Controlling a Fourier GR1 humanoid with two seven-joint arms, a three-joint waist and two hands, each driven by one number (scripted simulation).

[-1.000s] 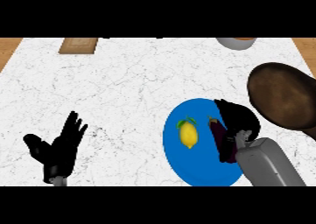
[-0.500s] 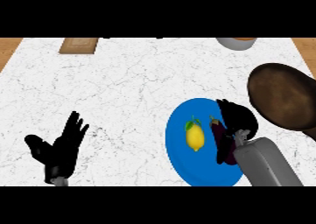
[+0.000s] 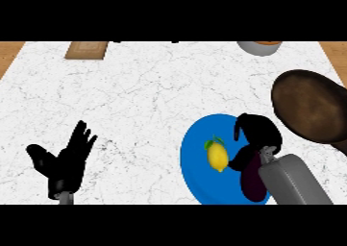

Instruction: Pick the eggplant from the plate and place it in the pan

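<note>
The dark purple eggplant [image 3: 253, 181] lies on the right side of the blue plate [image 3: 197, 169], partly hidden by my right forearm. My right hand [image 3: 258, 135] is on top of it, with the fingers curled down and the thumb against the eggplant's left side. A yellow lemon [image 3: 217, 156] rests on the plate just left of the hand. The brown pan [image 3: 311, 106] sits to the right of the plate, with its handle pointing toward the lower right. My left hand [image 3: 64, 158] rests open at the lower left with its fingers up.
A grey bowl [image 3: 259, 47] stands at the far right edge of the white marble counter. A wooden board [image 3: 85, 49] lies at the far left. Brown wood shows past the counter's left and right edges.
My right hand's fingers have curled down over the eggplant, and more of the eggplant shows below the hand. The lemon and plate have shifted slightly down and right. The left hand stayed still.
</note>
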